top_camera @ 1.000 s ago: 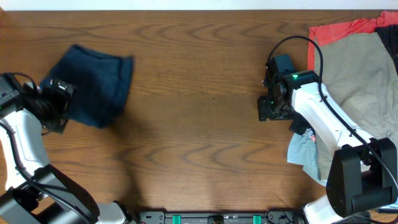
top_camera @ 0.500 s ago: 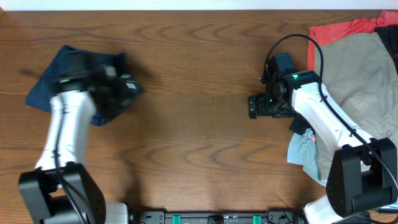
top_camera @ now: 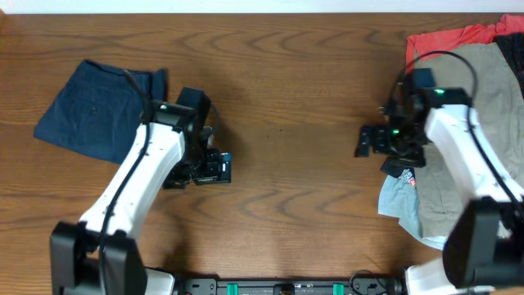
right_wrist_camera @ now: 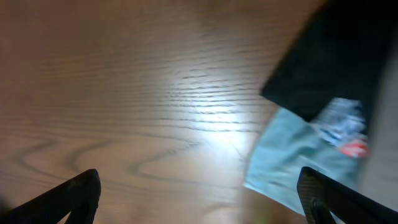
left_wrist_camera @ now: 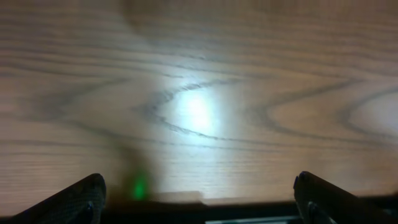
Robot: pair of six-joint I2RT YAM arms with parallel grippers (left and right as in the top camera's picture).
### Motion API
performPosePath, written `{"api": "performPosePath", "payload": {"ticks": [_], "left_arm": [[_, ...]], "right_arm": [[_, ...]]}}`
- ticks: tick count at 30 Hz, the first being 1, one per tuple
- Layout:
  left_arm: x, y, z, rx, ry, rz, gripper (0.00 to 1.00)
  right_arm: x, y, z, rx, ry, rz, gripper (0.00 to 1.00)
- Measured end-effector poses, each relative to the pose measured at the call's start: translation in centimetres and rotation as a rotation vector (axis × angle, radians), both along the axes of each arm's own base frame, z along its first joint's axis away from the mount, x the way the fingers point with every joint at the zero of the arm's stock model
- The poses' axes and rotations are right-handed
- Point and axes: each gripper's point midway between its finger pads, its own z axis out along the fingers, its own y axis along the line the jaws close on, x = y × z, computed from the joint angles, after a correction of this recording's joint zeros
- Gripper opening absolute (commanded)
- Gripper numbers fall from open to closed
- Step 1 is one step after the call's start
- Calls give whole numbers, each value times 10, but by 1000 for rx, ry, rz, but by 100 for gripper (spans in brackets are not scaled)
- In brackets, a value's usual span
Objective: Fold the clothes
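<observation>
The dark navy garment (top_camera: 97,110) lies folded into a rough rectangle at the far left of the table in the overhead view. My left gripper (top_camera: 219,166) is open and empty, to the right of the garment and apart from it; its wrist view (left_wrist_camera: 199,199) shows only bare wood between the fingers. My right gripper (top_camera: 363,141) is open and empty over bare wood at the right; its wrist view (right_wrist_camera: 199,199) shows wood and the edge of a pale blue cloth.
A khaki-grey garment (top_camera: 475,98) lies over a red garment (top_camera: 442,39) at the far right. A pale blue cloth (top_camera: 399,201) with a dark piece lies at the right front, also in the right wrist view (right_wrist_camera: 298,162).
My left arm has let go of the navy garment and swung right, away from it. My right gripper has moved right, toward the pile of clothes.
</observation>
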Motion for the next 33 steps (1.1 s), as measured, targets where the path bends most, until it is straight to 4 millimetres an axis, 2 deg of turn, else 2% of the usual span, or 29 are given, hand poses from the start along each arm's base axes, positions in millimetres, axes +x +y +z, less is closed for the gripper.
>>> {"api": "performPosePath", "payload": {"ticks": [6, 10, 13, 15, 22, 27, 33], "left_arm": [[-1, 21, 41, 44, -301, 52, 98], [-14, 31, 68, 14, -543, 81, 98], [-27, 37, 82, -28, -722, 114, 98], [-32, 39, 95, -67, -849, 136, 98], [-52, 45, 128, -138, -1068, 173, 98], [-57, 47, 135, -147, -1111, 183, 98], [-57, 47, 134, -146, -1109, 183, 98]], "right_arm": [[2, -13, 61, -53, -270, 0, 99], [-2, -18, 99, -87, -538, -6, 99], [-13, -18, 118, -101, -718, -9, 99], [-26, -16, 128, -103, -817, -5, 99], [-80, -17, 137, -108, -901, -9, 99], [-106, -17, 124, -108, -841, -6, 99], [-126, -17, 103, -109, -724, -1, 99]]}}
